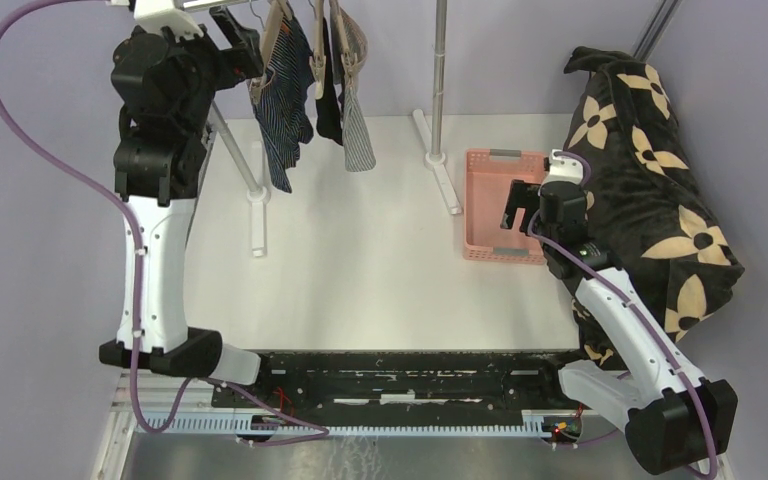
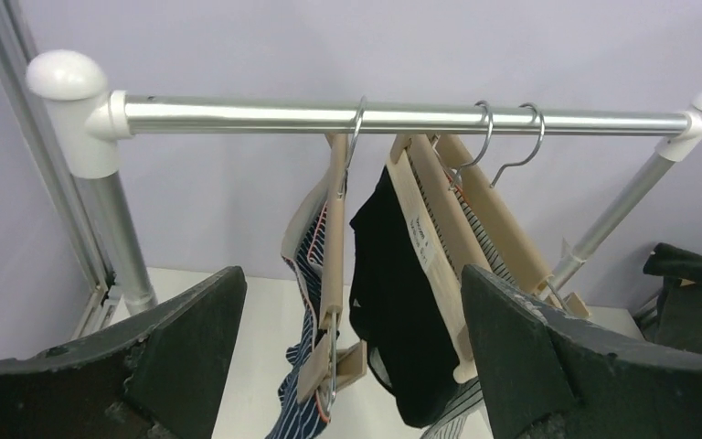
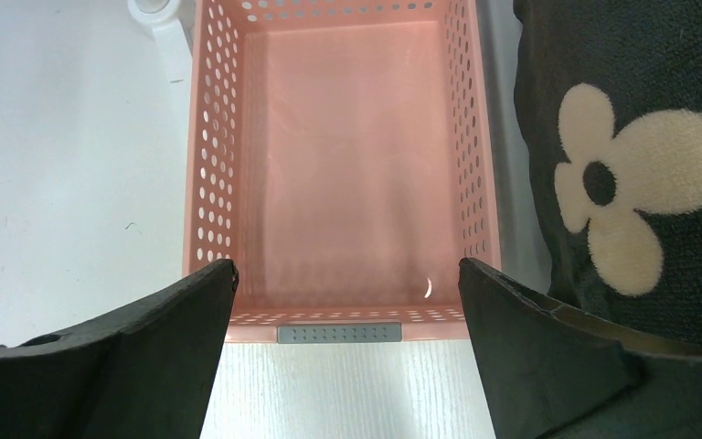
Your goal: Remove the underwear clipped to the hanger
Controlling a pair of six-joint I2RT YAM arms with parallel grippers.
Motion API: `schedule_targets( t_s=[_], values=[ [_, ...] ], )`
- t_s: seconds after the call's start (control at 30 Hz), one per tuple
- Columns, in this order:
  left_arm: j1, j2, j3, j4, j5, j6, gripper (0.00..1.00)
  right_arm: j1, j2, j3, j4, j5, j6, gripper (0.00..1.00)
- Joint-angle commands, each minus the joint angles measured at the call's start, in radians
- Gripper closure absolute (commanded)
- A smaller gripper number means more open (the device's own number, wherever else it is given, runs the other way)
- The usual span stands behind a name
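Note:
Three pairs of underwear hang from wooden clip hangers on a metal rail: navy striped, plain black and grey-and-white striped. In the left wrist view the navy pair is clipped at left, the black pair in the middle, the grey striped pair low right. My left gripper is raised level with the hangers, open and empty, just left of the navy pair. My right gripper is open and empty over the near edge of the pink basket.
The rail stands on white feet on the white table. The pink basket holds nothing. A large black blanket with tan flowers lies right of the basket, close to the right arm.

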Motion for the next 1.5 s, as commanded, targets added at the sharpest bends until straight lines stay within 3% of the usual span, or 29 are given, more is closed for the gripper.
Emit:
schedule_targets(
  t_s=[0.0, 0.2, 0.3, 0.5, 0.83, 1.1, 1.47],
  values=[
    [-0.001, 0.082, 0.131, -0.092, 0.042, 0.05, 0.09, 0.01, -0.029, -0.005, 0.049, -0.002, -0.004, 0.0],
    [-0.001, 0.11, 0.123, -0.078, 0.026, 0.055, 0.11, 0.014, -0.041, -0.007, 0.057, -0.007, -0.007, 0.0],
    [-0.001, 0.128, 0.129, -0.077, 0.027, 0.049, 0.28, 0.013, -0.037, -0.008, 0.065, -0.016, -0.006, 0.0],
    [-0.002, 0.185, 0.173, -0.08, 0.022, 0.065, 0.32, 0.016, -0.042, -0.013, 0.073, -0.027, -0.004, 0.0],
    [0.012, 0.403, 0.536, -0.339, 0.066, 0.124, 0.31, 0.017, -0.072, -0.027, 0.073, -0.016, -0.004, 0.0],
    [0.039, 0.379, 0.471, -0.386, 0.127, 0.14, 0.33, 0.018, -0.074, -0.028, 0.08, -0.03, -0.004, 0.0],
    [0.039, 0.369, 0.429, -0.33, 0.101, 0.146, 0.46, 0.021, -0.082, -0.031, 0.083, -0.046, -0.006, 0.0]
  ],
)
